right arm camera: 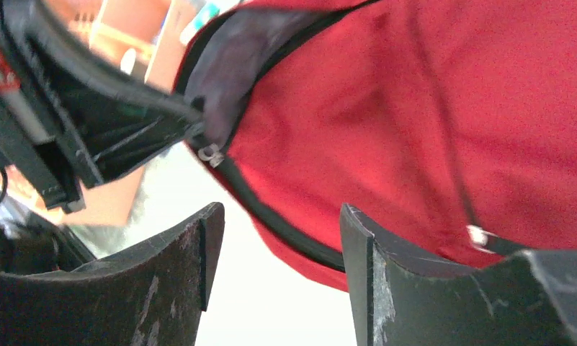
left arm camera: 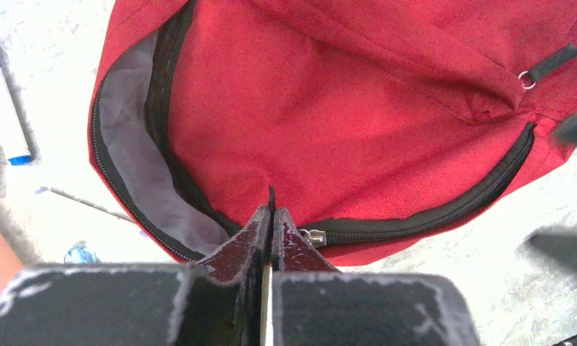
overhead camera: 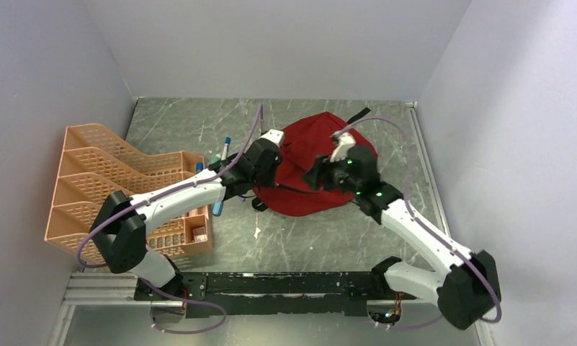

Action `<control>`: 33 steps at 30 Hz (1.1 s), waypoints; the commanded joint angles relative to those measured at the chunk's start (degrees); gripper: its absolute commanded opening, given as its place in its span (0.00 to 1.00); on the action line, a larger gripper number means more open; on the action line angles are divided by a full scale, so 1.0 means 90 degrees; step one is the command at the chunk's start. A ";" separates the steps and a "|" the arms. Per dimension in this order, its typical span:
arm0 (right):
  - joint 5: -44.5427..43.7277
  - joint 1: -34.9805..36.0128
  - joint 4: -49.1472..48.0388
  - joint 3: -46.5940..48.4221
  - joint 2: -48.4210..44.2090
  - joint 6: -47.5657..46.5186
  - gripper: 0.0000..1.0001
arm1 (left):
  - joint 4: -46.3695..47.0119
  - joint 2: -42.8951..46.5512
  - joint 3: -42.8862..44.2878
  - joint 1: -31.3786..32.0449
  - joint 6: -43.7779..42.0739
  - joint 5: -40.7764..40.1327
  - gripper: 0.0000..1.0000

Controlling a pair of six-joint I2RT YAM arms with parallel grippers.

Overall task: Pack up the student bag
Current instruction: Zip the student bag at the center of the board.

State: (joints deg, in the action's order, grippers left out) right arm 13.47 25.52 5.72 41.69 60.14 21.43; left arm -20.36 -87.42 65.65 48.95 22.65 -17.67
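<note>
- Tabletop (overhead camera: pixel 199 122): grey marbled surface, carrying all items noted below.
- Orange mesh organiser (overhead camera: pixel 91 155): stands at 9 o'clock on the tabletop in the top view, well apart from the bag.
- Student bag (overhead camera: pixel 300 196): red, lying flat just past centre toward 1 o'clock. Its black zip is partly undone, with grey lining exposed along the opening.
- Left hand (left arm camera: pixel 271 216): at the bag's 9 o'clock edge, fingers pressed together and clamped on the zip slider's pull tab.
- Right hand (right arm camera: pixel 282 216): over the bag toward its 3 o'clock side, fingers apart, gripping nothing.
- White marker (left arm camera: pixel 1 101): blue-capped, on the tabletop beside the bag's open end.
- Metal zip slider (left arm camera: pixel 314 236): just beside the left fingertips.
</note>
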 commanded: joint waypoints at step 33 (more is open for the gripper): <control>-0.1018 0.2628 -0.3866 -0.1307 0.1548 -0.4976 0.30 | 0.0143 0.0599 -0.0488 -0.0044 0.0330 0.0118 0.05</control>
State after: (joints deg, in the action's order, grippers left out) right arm 3.25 48.95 -29.02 28.97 75.09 -24.40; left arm -19.99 -83.37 61.14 48.95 25.61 -16.16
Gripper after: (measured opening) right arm 0.379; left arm 0.058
